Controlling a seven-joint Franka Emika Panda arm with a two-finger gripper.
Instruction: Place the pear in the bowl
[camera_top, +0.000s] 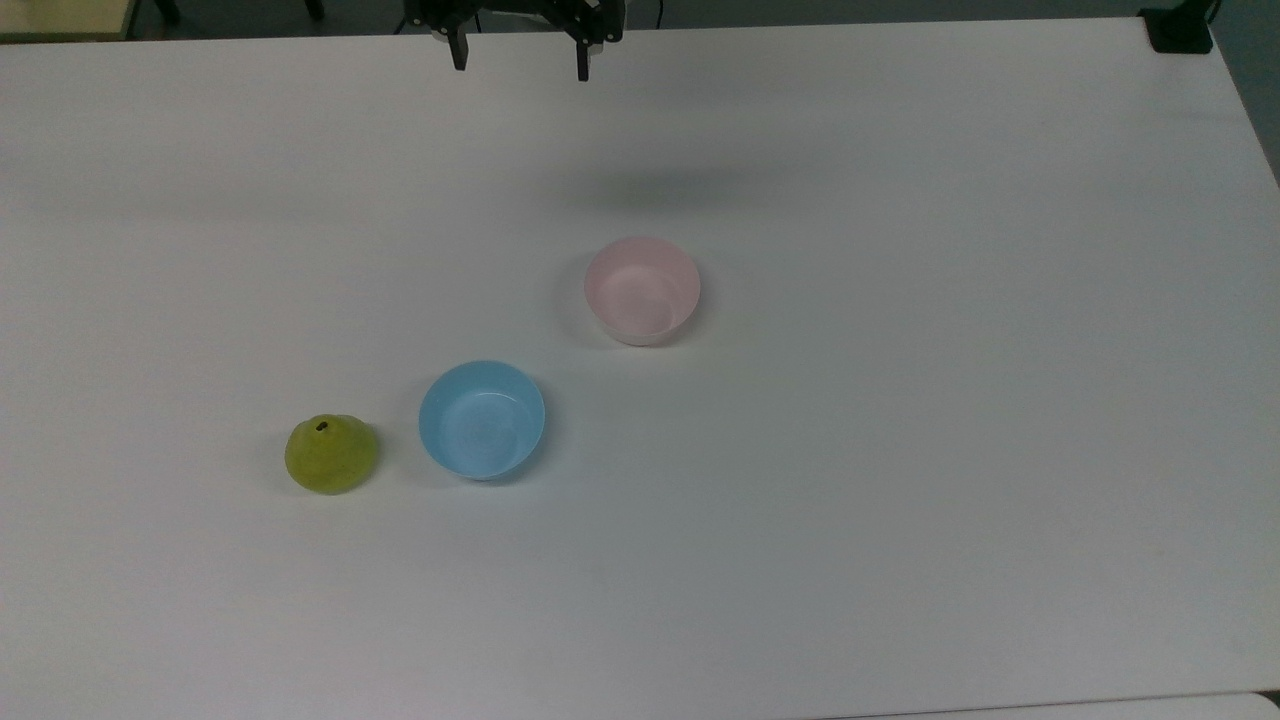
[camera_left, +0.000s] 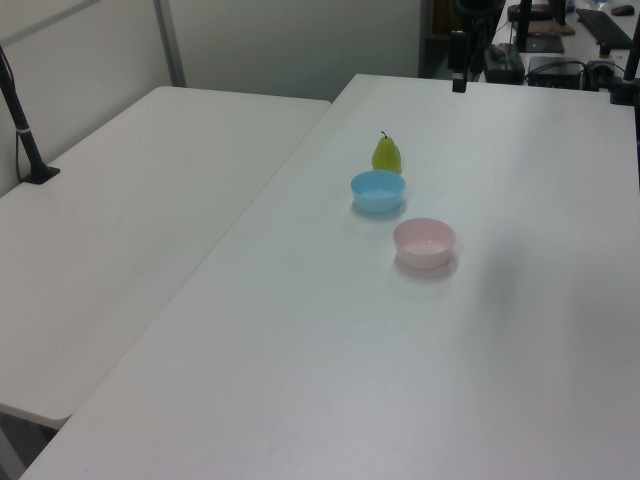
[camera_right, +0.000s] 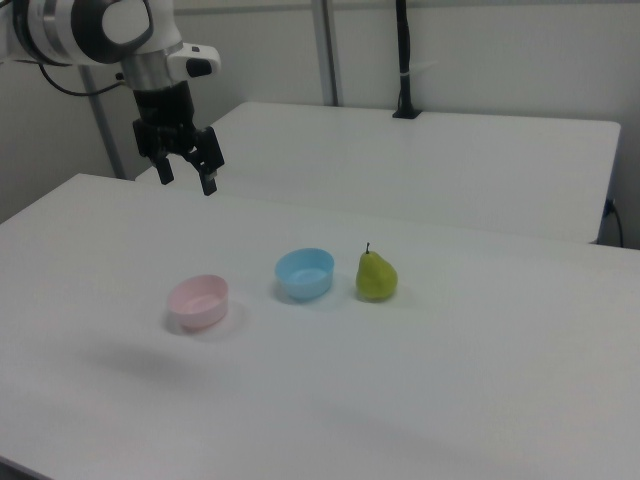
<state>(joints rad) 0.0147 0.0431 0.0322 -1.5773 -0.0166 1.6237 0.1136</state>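
Observation:
The yellow-green pear (camera_top: 331, 455) (camera_left: 387, 156) (camera_right: 376, 277) stands upright on the white table, stem up, toward the top view's lower left. The pale pink bowl (camera_top: 642, 290) (camera_left: 424, 243) (camera_right: 198, 301) sits empty near the table's middle. My gripper (camera_top: 520, 58) (camera_right: 188, 178) hangs high above the table at the top view's upper edge, well away from the pear and bowl. It is open, its fingers spread wide with nothing between them.
A light blue bowl (camera_top: 482, 419) (camera_left: 378, 190) (camera_right: 305, 273) stands empty between the pear and the pink bowl, close to the pear. A second white table (camera_right: 430, 160) adjoins, with a black clamped post (camera_right: 404, 60). A black clamp (camera_top: 1180, 30) sits at a table corner.

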